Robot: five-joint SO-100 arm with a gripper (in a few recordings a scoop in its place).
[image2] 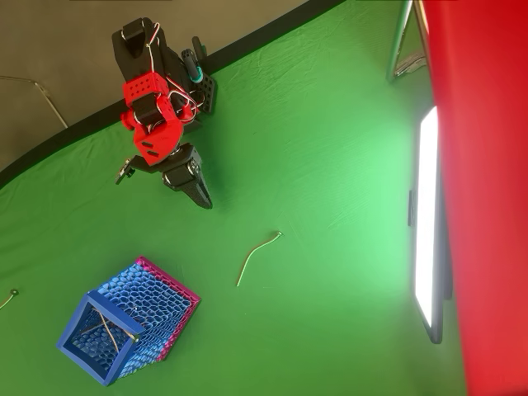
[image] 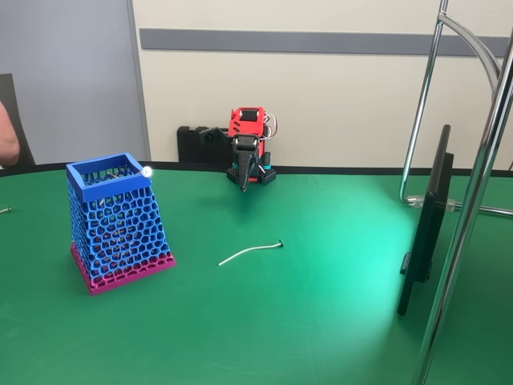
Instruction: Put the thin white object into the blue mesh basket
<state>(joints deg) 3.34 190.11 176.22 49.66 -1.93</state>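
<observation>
In the fixed view, we see the tall blue plastic mesh basket (image: 115, 220) with a magenta base, standing at the left of the frame. Right of it, at the centre, the thin white wire-like strip (image: 251, 252) with a dark tip lies flat on the green cloth table (image: 304, 321), apart from the basket. Far behind, at the upper centre, the red and black gripper (image: 244, 178) hangs point-down near the arm's base; its fingers look closed together and hold nothing.

In the overhead view, the gripper (image2: 200, 195) is in the upper left, the strip (image2: 258, 256) at the centre and the basket (image2: 124, 322) in the lower left.

We think the strip is so thin and flat that the fingers may slide over it or push it away. If held at one end, it may catch on the basket rim.

The cloth has light wrinkles; a beige wall (image: 321, 96) with a grey band stands behind, and a metal stand (image: 473, 200) on the right.
</observation>
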